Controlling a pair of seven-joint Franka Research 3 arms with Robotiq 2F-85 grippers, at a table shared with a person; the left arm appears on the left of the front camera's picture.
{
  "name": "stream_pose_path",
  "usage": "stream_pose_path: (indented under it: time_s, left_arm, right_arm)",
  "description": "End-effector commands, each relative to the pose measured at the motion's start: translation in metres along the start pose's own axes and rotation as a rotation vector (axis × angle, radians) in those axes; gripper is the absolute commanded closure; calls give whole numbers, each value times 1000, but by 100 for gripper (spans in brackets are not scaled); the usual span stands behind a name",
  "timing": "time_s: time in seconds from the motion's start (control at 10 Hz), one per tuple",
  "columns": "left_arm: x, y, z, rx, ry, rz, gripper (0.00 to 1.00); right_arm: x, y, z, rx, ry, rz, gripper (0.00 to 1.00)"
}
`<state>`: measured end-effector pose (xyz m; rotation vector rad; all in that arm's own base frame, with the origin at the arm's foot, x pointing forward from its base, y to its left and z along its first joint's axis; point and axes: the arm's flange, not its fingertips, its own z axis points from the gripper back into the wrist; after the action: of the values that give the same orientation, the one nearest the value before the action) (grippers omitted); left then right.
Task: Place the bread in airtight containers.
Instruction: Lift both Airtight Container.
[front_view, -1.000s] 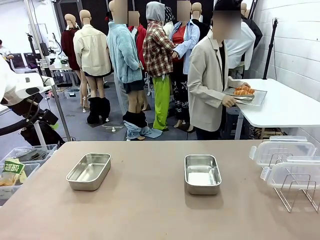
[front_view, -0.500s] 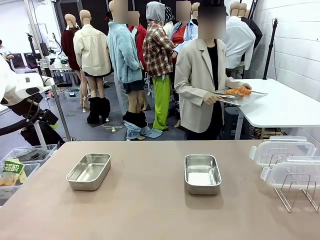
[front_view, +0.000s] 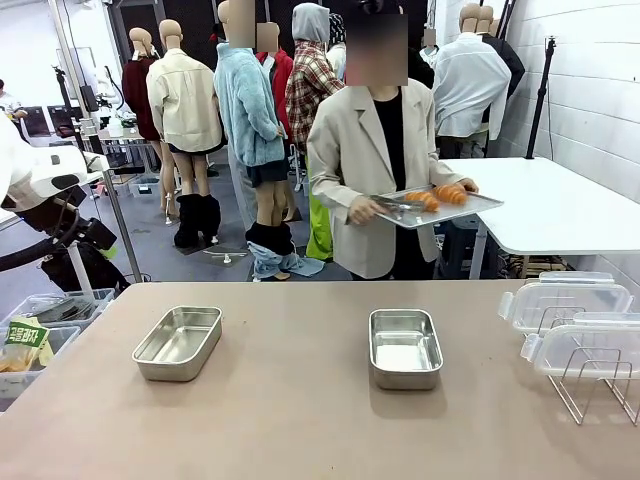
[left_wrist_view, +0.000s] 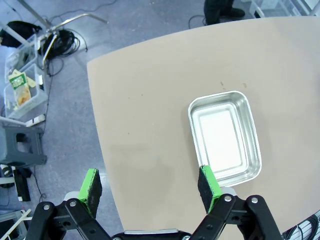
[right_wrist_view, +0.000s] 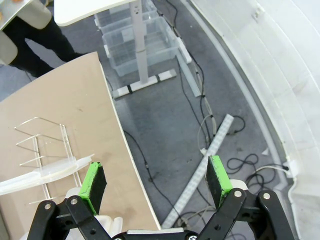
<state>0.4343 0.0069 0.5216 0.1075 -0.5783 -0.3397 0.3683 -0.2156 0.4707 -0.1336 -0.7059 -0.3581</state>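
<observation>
Left hand (left_wrist_view: 150, 183) wide open, empty, steel box (left_wrist_view: 225, 137) just ahead of one finger. Right hand (right_wrist_view: 156, 181) wide open, empty, bench (right_wrist_view: 60, 105) edge beside it. Person (front_view: 375, 160) holds tray (front_view: 482, 204) with croissants (front_view: 440, 196).

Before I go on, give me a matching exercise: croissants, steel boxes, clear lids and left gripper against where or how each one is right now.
Things:
1. croissants
2. steel boxes
3. clear lids
4. left gripper

States:
A. resting on the wire rack
B. fingers apart, above the table
C. on the tray that the person carries
D. empty, on the table

Pairs: 1-C; 2-D; 3-A; 4-B
</observation>
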Motion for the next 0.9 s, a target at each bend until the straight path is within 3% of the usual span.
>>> stream_pose_path:
  time_s: [0.0,0.8]
  left_arm:
    - [1,3,1,8,-1,-11,0]
    - [1,3,1,8,-1,-11,0]
  right_arm:
    - [0,1,0,-2,2,5,0]
    - [0,1,0,-2,2,5,0]
